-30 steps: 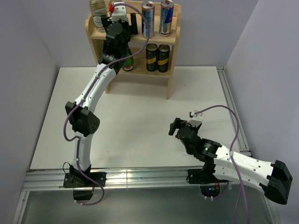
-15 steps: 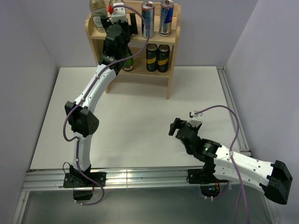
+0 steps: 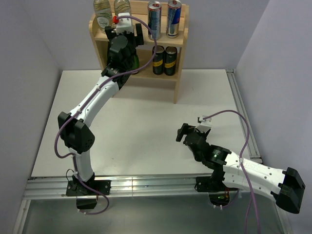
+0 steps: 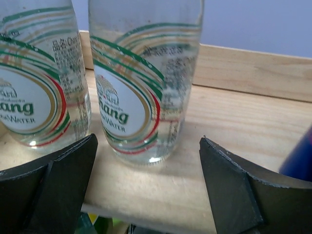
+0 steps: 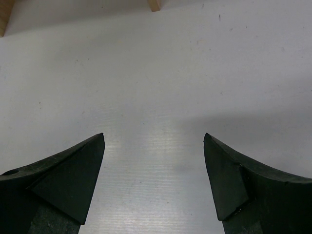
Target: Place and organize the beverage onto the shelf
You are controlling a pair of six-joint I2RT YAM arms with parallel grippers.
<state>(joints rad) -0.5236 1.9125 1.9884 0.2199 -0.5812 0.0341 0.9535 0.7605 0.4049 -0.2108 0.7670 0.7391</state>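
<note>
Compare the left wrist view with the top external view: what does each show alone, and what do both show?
Left wrist only: printed labels on two clear bottles, and the left gripper's fingers spread either side of one. Top external only: two silver-and-blue cans, dark containers below, the right gripper. Both: the clear bottles on the shelf.

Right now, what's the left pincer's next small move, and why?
Probably back it straight out from the shelf: the left pincer stands open, clear of the upright clear bottle on top, with a second bottle close beside it.
</note>
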